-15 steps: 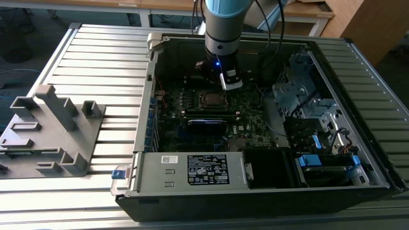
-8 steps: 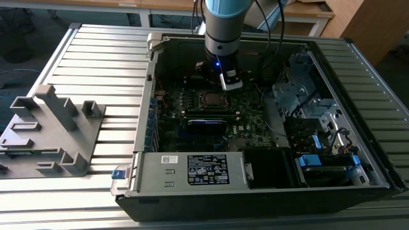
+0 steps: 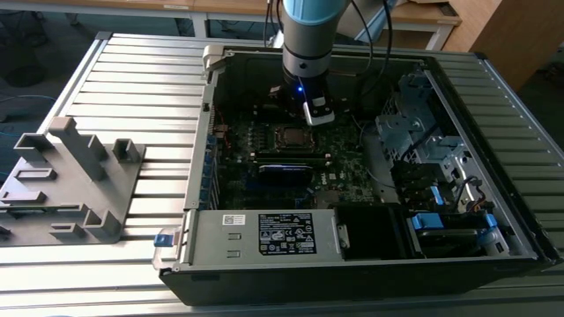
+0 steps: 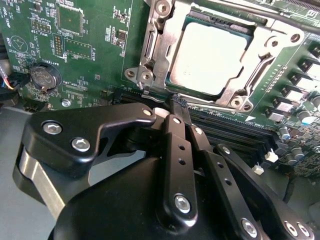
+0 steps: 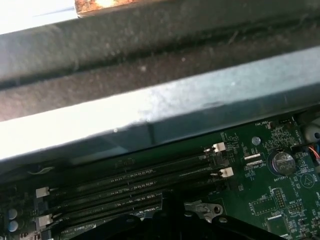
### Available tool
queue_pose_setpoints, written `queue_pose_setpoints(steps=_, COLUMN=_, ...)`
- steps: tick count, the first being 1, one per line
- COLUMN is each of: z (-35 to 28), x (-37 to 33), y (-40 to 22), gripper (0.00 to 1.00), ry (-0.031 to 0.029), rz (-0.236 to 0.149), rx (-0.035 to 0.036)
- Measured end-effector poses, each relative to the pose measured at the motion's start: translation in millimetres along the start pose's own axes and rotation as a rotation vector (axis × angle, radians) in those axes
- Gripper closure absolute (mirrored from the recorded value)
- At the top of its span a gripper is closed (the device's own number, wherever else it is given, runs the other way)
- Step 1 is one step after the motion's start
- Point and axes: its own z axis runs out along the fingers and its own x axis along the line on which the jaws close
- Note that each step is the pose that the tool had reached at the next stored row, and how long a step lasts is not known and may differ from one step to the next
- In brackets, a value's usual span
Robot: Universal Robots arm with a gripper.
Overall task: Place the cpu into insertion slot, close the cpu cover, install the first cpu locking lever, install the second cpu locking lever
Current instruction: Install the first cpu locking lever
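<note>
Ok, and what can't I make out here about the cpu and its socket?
- Locking levers: in the exterior view the insertion slot is too small to show them. In the second wrist view the claw overlaps the cpu cover's near edge.
- Slot contacts: hidden under the cpu in the second wrist view.
- First wrist view: the case wall blocks most of the motherboard.

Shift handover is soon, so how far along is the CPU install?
Done: the cpu sits in the insertion slot, with the cpu cover lying shut over it. In hand: the gripper, shut, is at the slot's edge. Left: possibly both lever-locking steps; I cannot tell whether either is finished.
</note>
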Motion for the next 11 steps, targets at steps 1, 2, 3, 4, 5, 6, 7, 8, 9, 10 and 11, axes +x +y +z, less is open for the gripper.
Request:
queue_pose_setpoints(steps=1, z=0.1, x=0.0, y=-0.2, gripper=0.89, ry=-0.0003, rz=0.0, rx=0.001)
queue_pose_setpoints(steps=2, z=0.2, x=-0.1, y=-0.3, gripper=0.89, ry=-0.0005, rz=0.0, rx=0.0019)
queue_pose_setpoints(steps=3, z=0.3, x=-0.1, y=-0.4, gripper=0.89, ry=-0.0006, rz=0.0, rx=0.0024)
queue_pose_setpoints(steps=4, z=0.3, x=-0.1, y=-0.4, gripper=0.89, ry=-0.0006, rz=0.0, rx=0.0026)
queue_pose_setpoints(steps=5, z=0.3, x=-0.1, y=-0.4, gripper=0.89, ry=-0.0007, rz=0.0, rx=0.0027)
queue_pose_setpoints(steps=6, z=0.3, x=-0.1, y=-0.4, gripper=0.89, ry=-0.0007, rz=0.0, rx=0.0027)
queue_pose_setpoints(steps=7, z=0.0, x=-0.1, y=-0.3, gripper=0.89, ry=-0.0007, rz=0.0, rx=0.0022)
queue_pose_setpoints(steps=8, z=-0.5, x=-0.1, y=-0.2, gripper=0.89, ry=-0.0006, rz=0.0, rx=0.0016)
queue_pose_setpoints(steps=9, z=-1.2, x=-0.1, y=0.0, gripper=0.89, ry=-0.0006, rz=0.0, rx=0.0013)
queue_pose_setpoints(steps=10, z=-1.9, x=-0.1, y=0.2, gripper=0.89, ry=-0.0004, rz=0.0, rx=0.0011)
queue_pose_setpoints(steps=11, z=-2.6, x=-0.1, y=0.3, gripper=0.89, ry=-0.0003, rz=0.0, rx=0.0009)
